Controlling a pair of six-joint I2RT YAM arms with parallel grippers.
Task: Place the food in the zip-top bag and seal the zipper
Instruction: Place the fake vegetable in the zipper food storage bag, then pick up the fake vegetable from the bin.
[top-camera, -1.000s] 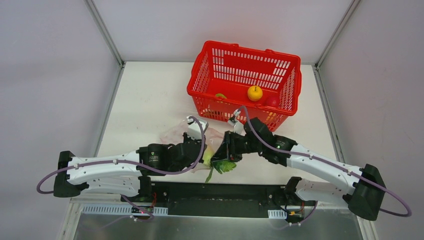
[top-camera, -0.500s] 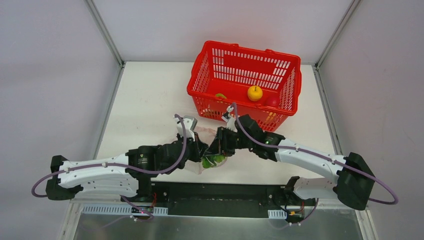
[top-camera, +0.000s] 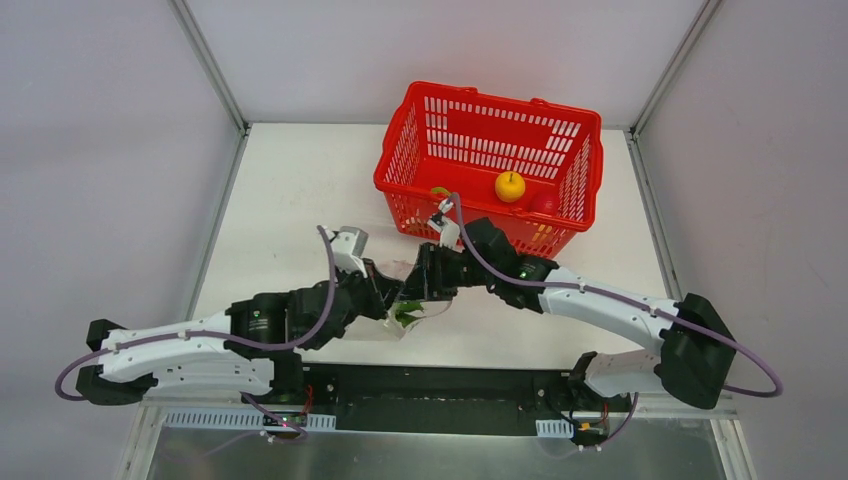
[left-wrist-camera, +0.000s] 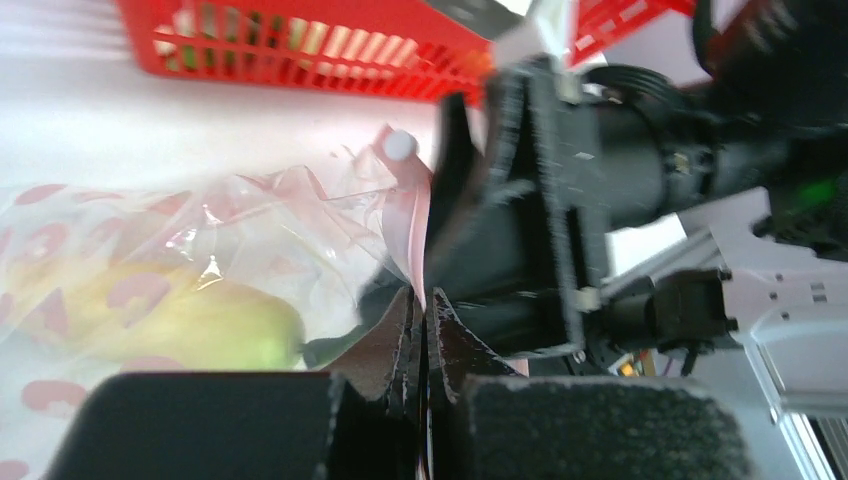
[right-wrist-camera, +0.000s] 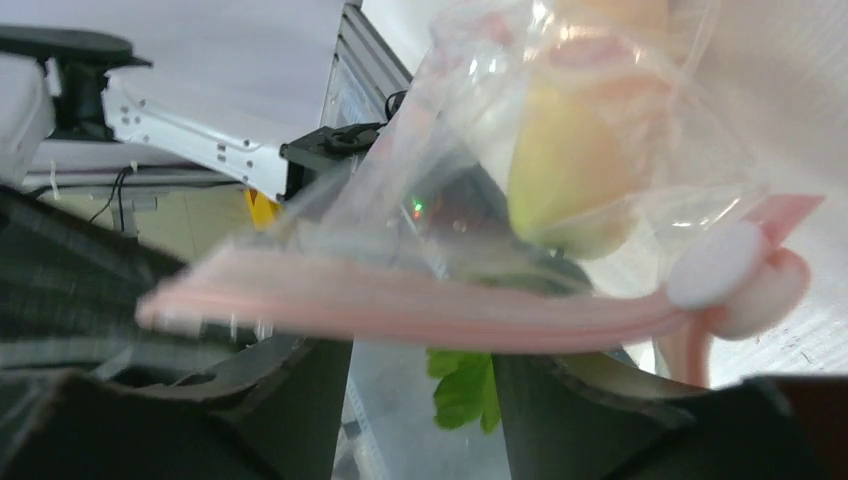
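Note:
The clear zip-top bag (top-camera: 408, 312) hangs between both grippers, just in front of the red basket. My left gripper (left-wrist-camera: 425, 312) is shut on the bag's pinkish zipper (left-wrist-camera: 408, 225) strip, with the white slider (left-wrist-camera: 399, 145) beyond it. A pale yellow-green food piece (left-wrist-camera: 205, 325) lies inside the bag (left-wrist-camera: 150, 230). My right gripper (right-wrist-camera: 420, 360) stands open at the bag's mouth. The zipper (right-wrist-camera: 400, 300) runs across its fingertips and a green leafy piece (right-wrist-camera: 465, 385) hangs between the fingers. In the top view the left gripper (top-camera: 388, 300) and right gripper (top-camera: 425, 288) nearly touch.
The red mesh basket (top-camera: 470, 105) stands at the back right. It holds a yellow ball (top-camera: 510, 186), a red ball (top-camera: 545, 203) and a green piece (top-camera: 440, 192). The right gripper's black body (left-wrist-camera: 540, 200) crowds the left wrist view.
The right gripper has moved away from the table's near edge, toward the basket. Less of the green leafy piece shows outside the bag.

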